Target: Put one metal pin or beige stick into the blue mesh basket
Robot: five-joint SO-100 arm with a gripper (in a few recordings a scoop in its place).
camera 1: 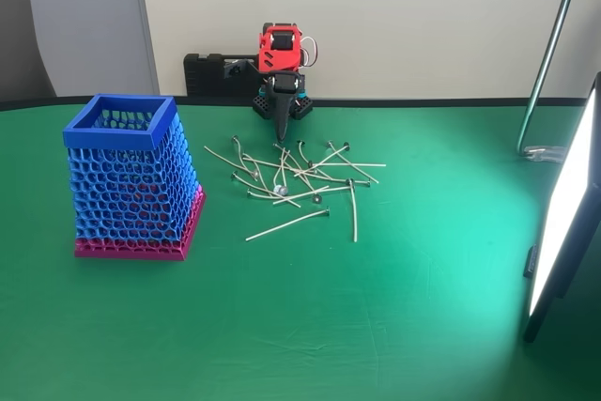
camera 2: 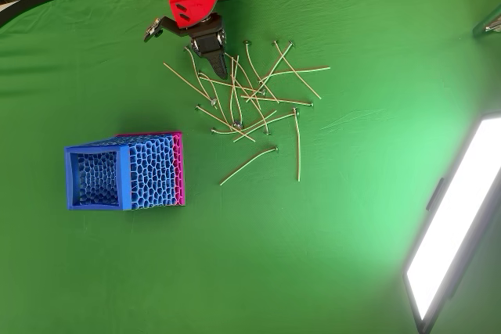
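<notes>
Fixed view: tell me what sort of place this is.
Probably a lab or office bench set up for robot recording. A green cloth covers the table like a backdrop, a bright light panel stands at the right edge, and a small red arm sits at the back by a plain partition wall.

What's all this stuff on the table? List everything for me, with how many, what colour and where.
Basket: one, blue mesh with a pink base band, standing upright at the left in the fixed view, apart from the sticks.
Sticks: about fifteen, pale beige with small dark heads, in a loose crisscross pile at the table's middle; two lie a little apart at the pile's near edge.
Table: one, covered in green cloth.
Light panel: one, glowing white in a black frame, at the right edge.
Metal pole: one, silver, back right.
Black box: one, at the wall behind the arm.
Arm: one, red and black, at the table's far edge.
Gripper: one, black, shut, pointing down just behind the pile.
</notes>
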